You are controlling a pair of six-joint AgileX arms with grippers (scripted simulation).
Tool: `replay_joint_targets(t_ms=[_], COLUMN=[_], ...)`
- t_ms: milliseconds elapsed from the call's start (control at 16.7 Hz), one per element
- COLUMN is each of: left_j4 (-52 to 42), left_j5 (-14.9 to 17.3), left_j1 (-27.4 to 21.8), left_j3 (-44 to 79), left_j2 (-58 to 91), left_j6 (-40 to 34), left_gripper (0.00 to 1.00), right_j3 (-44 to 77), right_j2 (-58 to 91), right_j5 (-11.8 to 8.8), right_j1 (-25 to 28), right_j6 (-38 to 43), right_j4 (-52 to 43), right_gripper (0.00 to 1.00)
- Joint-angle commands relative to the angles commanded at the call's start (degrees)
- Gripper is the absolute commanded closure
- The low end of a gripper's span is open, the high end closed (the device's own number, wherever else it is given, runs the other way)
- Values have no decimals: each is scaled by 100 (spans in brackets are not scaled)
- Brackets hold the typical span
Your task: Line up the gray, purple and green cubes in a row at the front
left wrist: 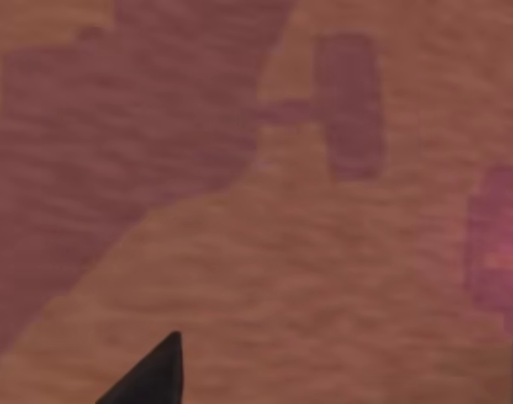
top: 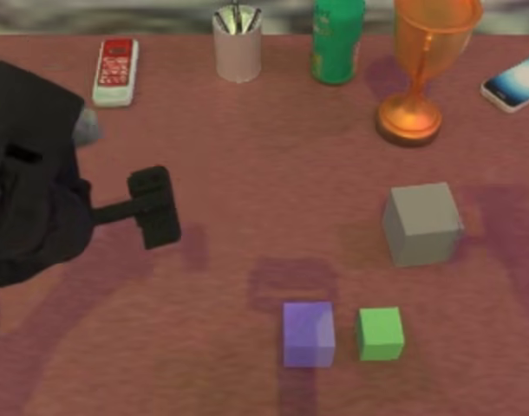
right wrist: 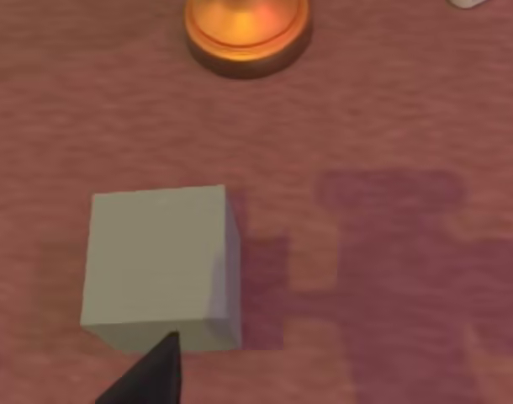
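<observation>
Reddish-brown cloth covers the surface (top: pixel 247 156), with odds and ends along its far edge and the three cubes toward the near right

Left hand (top: pixel 152 208) hangs over the left-middle of the surface with nothing in it or under it; only its dark back shows from above and the left wrist view shows one fingertip (left wrist: pixel 151 374) over bare cloth, so I cannot tell whether it is open or closed. It looks pulled clear, probably so the near row stays unobstructed.

Right hand is out of the top view; the right wrist view shows one dark fingertip (right wrist: pixel 151 370) just over the near edge of the gray cube (right wrist: pixel 160 265), so this arm seems lined up on it, grip unclear.

Purple cube (top: pixel 309 334) and green cube (top: pixel 381 334) sit side by side near the front, a small gap between, already forming two places of the row. The gray cube (top: pixel 422 223) lies farther back on the right, apart from them, and is likely the one left to move.

Far off stand a red phone (top: pixel 115 71), pen cup (top: pixel 237 45), green can (top: pixel 337 42), orange goblet (top: pixel 416 78) and a smartphone (top: pixel 513 82), out of the way
</observation>
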Motion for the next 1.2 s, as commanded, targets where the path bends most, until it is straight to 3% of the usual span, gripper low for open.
replay_joint_targets(t_ms=[360, 660, 900, 1200], left_j4=[1629, 3026, 3810, 3935], left_j5=[78, 139, 166, 169], left_j1=[1453, 2366, 2769, 2826], left_j3=[-2823, -4356, -4891, -4955], left_j2=[-3320, -5698, -6690, -6826], left_j6=[1582, 2844, 3454, 3544], left_gripper=[0, 0, 0, 0], right_j3=[2738, 4523, 5337, 5454], right_j2=[3645, 5762, 6577, 6684], right_j5=[3, 0, 1, 2], right_j1=[608, 995, 1167, 1192], right_j6=[399, 650, 760, 775], right_j4=[-2005, -3174, -3636, -3696], right_gripper=[0, 0, 0, 0])
